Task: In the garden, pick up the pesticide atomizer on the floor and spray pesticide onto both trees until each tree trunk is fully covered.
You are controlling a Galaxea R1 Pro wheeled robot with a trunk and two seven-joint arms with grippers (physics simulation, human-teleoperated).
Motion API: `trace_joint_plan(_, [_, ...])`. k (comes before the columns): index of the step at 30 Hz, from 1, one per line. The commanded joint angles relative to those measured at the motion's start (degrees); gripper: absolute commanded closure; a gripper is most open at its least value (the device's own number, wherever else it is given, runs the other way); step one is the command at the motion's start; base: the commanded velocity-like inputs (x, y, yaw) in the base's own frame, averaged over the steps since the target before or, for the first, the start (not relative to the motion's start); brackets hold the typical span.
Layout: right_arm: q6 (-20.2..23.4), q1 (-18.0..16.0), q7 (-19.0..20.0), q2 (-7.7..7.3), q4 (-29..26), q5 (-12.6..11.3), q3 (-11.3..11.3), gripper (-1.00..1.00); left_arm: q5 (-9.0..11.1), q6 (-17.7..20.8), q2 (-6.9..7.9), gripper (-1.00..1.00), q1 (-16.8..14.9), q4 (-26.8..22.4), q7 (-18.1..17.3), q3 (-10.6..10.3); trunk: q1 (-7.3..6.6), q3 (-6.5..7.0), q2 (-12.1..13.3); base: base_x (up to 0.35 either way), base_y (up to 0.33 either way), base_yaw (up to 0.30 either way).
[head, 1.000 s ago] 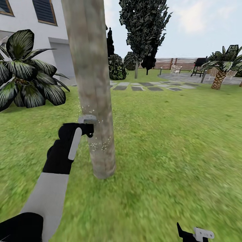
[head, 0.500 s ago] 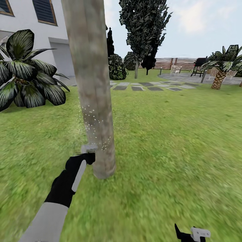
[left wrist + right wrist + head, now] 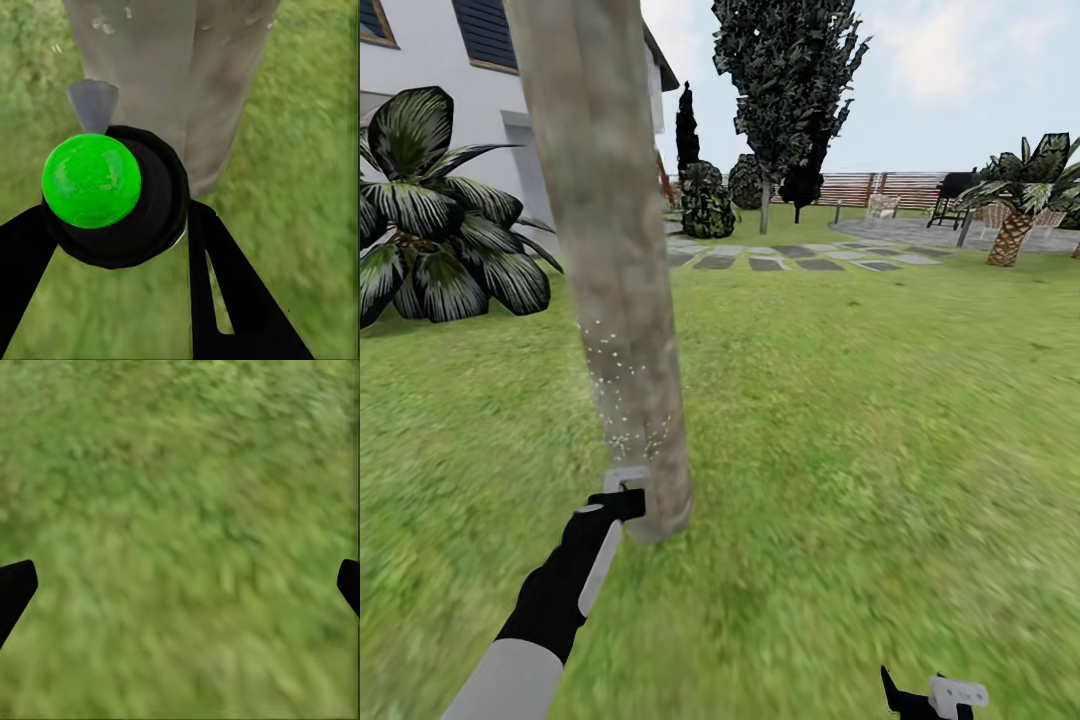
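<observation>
My left gripper (image 3: 622, 497) clenched the pesticide atomizer (image 3: 112, 196) low beside the tree trunk (image 3: 610, 290); whitish pesticide (image 3: 615, 385) specks dotted the bark; right gripper (image 3: 180, 585) released over grass (image 3: 860, 420).

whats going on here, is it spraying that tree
Yes. The left gripper holds the pesticide atomizer, a black bottle with a green top, low against the tree trunk near its base. Whitish specks of pesticide dot the lower bark just above the gripper; higher up the bark looks bare. The right gripper hangs open over the grass, holding nothing.
</observation>
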Motion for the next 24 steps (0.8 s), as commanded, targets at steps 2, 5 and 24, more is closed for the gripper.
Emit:
trace_joint_plan(2, [0.0, 0.0, 0.0, 0.00, 0.0, 0.0, 0.0, -1.00, 0.0, 0.0, -0.01, 1.00, 0.0, 0.0, 0.0, 0.0, 0.00, 0.00, 0.0, 0.230, -0.204, 0.000])
trace_joint_plan(5, [0.0, 0.0, 0.0, 0.00, 0.0, 0.0, 0.0, -1.00, 0.0, 0.0, -0.01, 1.00, 0.0, 0.0, 0.0, 0.0, 0.00, 0.00, 0.0, 0.231, -0.204, 0.000])
trace_joint_plan(24, [0.0, 0.0, 0.0, 0.00, 0.0, 0.0, 0.0, -1.00, 0.1, 0.0, -0.17, 1.00, 0.0, 0.0, 0.1, -0.1, 0.00, 0.36, 0.0, 0.131, -0.254, 0.088])
